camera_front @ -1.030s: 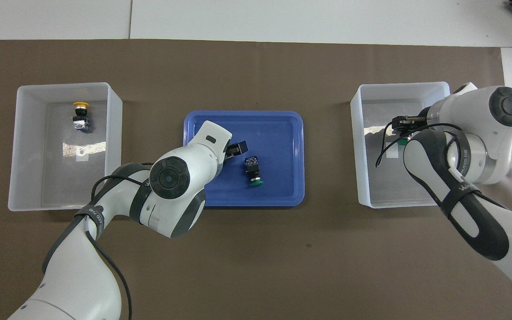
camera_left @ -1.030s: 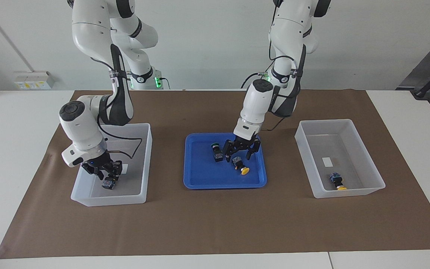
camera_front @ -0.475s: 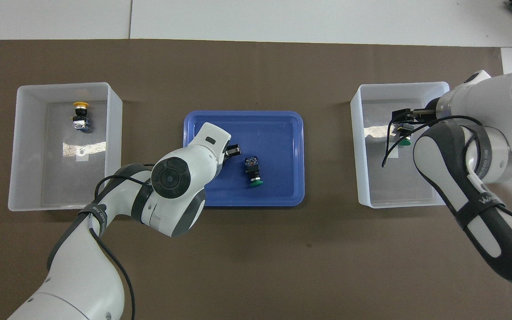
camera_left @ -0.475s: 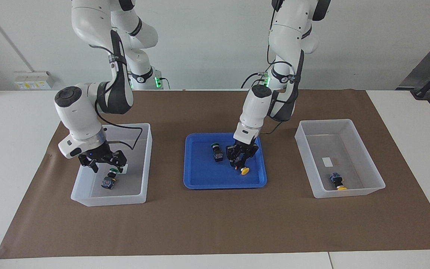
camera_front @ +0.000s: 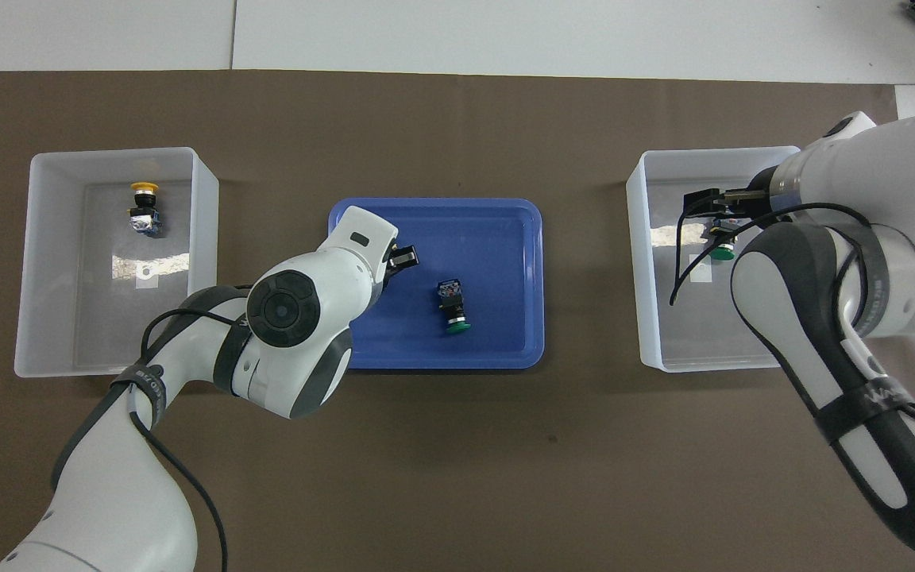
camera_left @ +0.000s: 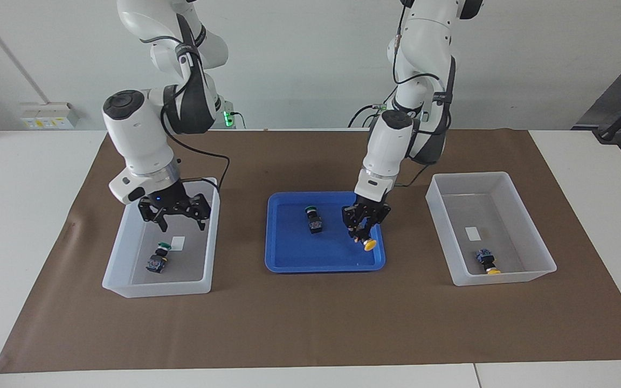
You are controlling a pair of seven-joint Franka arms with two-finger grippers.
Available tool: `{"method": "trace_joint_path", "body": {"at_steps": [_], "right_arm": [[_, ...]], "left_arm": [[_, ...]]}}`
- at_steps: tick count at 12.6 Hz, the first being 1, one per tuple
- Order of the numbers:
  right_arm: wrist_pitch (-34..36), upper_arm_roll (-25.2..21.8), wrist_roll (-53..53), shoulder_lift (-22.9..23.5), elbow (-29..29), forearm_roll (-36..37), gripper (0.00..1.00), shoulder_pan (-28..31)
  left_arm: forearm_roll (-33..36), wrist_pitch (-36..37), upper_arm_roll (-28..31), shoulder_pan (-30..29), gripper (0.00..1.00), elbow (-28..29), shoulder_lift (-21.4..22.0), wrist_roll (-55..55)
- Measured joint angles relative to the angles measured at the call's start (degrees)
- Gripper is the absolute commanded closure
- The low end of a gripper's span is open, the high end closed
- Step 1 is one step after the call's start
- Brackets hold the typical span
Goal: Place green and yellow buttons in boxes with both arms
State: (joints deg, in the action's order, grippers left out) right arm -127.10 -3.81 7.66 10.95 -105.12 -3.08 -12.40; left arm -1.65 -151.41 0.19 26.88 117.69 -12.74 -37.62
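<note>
My left gripper (camera_left: pixel 363 235) is shut on a yellow button (camera_left: pixel 369 245), which it holds low over the blue tray (camera_left: pixel 321 267), cap down. In the overhead view the left wrist (camera_front: pixel 362 246) hides that button. A green button (camera_left: pixel 313 220) (camera_front: pixel 451 302) lies in the tray. My right gripper (camera_left: pixel 182 226) hangs open above the box (camera_left: pixel 159 288) at the right arm's end. Another green button (camera_left: pixel 158 257) (camera_front: pixel 721 248) lies in that box. The box (camera_left: pixel 504 277) at the left arm's end holds a yellow button (camera_left: pixel 487 262) (camera_front: pixel 142 208).
A brown mat (camera_left: pixel 310 323) covers the middle of the white table, with the tray and both boxes in a row on it. Black cables loop off both wrists. A power strip (camera_left: pixel 46 116) sits at the wall by the right arm's end.
The right gripper let go of the green button in its box, opened wide and rose above the rim. The left gripper closed on the yellow button and carried it toward the left arm's end of the tray.
</note>
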Motion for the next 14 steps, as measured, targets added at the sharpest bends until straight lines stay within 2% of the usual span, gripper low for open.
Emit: {"method": "trace_joint_path", "body": {"at_steps": [3,6,9,14], "right_arm": [[-2.6,0.25,7.32,0.32,0.2,-0.01,0.0,-8.45],[-8.09,0.37,10.2,3.29,0.13,-0.01,0.0,-15.96],[-13.53,0.37,13.14,8.08,0.1,-0.01,0.0,-20.7],[-18.11,0.37,13.27,15.15,-0.02,-0.01,0.0,-24.55]], "left_arm": [[0.01,10.75,0.19,-6.33,1.0,-2.1,5.81,9.05],[0.02,17.61,0.41,-12.83,1.0,-4.78,9.0,18.67],[0.01,19.32,0.53,-18.76,1.0,-5.71,10.71,27.7],[-1.5,19.71,0.54,-24.31,1.0,-5.66,10.63,41.72]]}}
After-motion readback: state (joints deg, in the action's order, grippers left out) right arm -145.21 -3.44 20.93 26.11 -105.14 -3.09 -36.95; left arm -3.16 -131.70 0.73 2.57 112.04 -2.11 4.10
